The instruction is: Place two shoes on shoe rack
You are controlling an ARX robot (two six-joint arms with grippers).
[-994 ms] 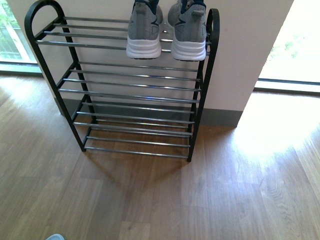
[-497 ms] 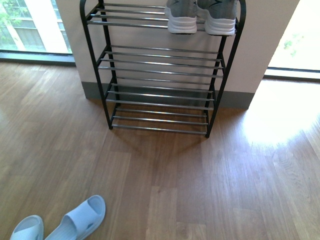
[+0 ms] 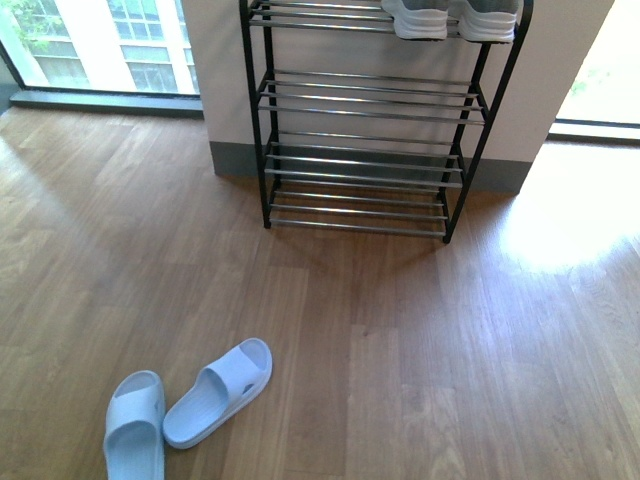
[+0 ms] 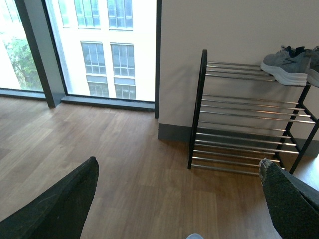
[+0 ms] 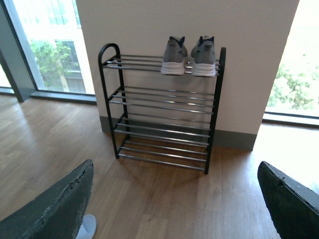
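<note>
Presently, the grey shoe [image 5: 174, 59] and its mate [image 5: 205, 56] sit side by side at the right end of the top tier of the shoe rack [image 3: 365, 165], heels outward. The rack stands against a pale wall [image 5: 149, 25] with grey skirting [image 3: 232, 160], between tall windows [image 4: 107, 50]. The wood-plank floor [image 3: 400, 350] bears a bright sun patch [image 3: 570, 220]. Two pale slide sandals [image 3: 218, 392] lie well apart from the rack. The left gripper [image 4: 178, 167] and right gripper [image 5: 175, 168] are both spread wide, holding nothing.
</note>
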